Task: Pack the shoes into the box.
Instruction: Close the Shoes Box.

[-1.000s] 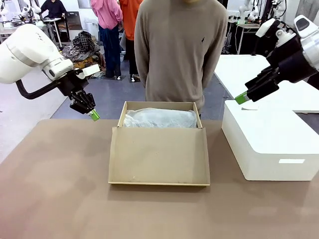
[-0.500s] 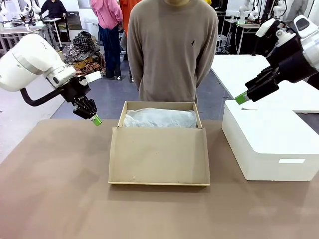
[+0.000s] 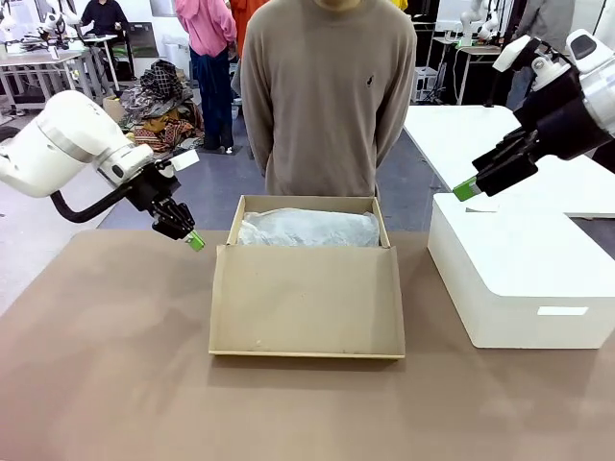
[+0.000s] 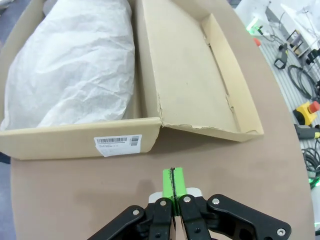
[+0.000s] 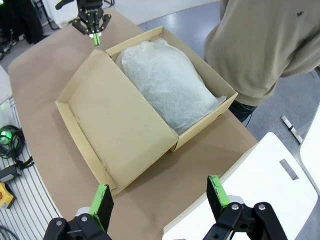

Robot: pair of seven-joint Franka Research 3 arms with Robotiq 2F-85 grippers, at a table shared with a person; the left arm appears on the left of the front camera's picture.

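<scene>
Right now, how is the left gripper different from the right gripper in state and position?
The left gripper is shut, green pads pressed together, empty; the right gripper is open, its pads wide apart. The left gripper hangs low, close beside the tan box at its far left corner; the right gripper is raised above the white box. Both are black with green pads, and both hold nothing.
</scene>
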